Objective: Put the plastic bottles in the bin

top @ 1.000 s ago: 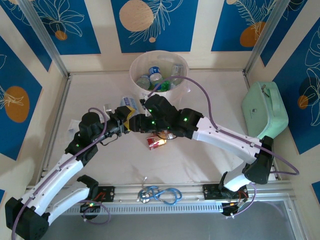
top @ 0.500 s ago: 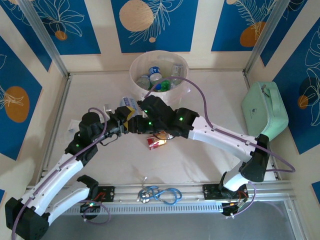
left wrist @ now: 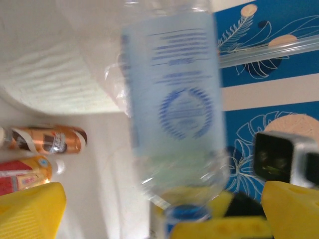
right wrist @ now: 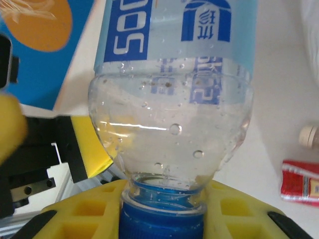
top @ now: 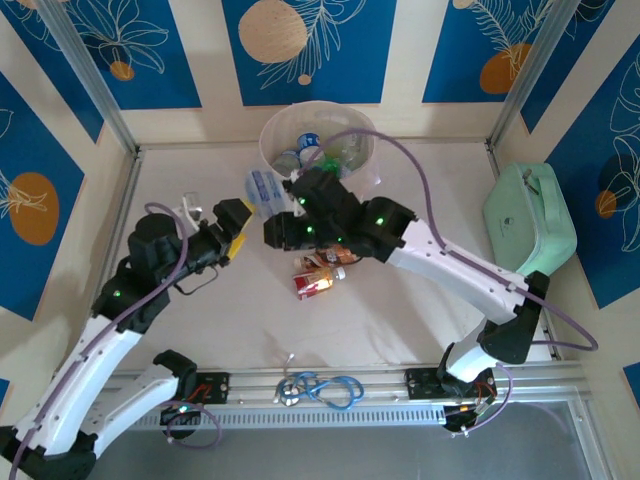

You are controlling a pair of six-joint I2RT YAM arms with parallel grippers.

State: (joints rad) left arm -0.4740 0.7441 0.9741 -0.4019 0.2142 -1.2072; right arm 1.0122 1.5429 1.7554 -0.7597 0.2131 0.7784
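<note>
Right gripper [right wrist: 162, 213] clamped on the blue cap of clear blue-labelled plastic bottle [right wrist: 172, 99] — bottle held just beside round white perforated bin [top: 318, 103]. Left gripper [top: 234, 228] gaped wide, empty — bottle just ahead of it.

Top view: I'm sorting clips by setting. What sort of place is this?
Likely a robot test booth, not a home: a metal frame holds printed blue panels as walls, and the left arm and right arm are bolted to a rail at the table's near edge.
</note>
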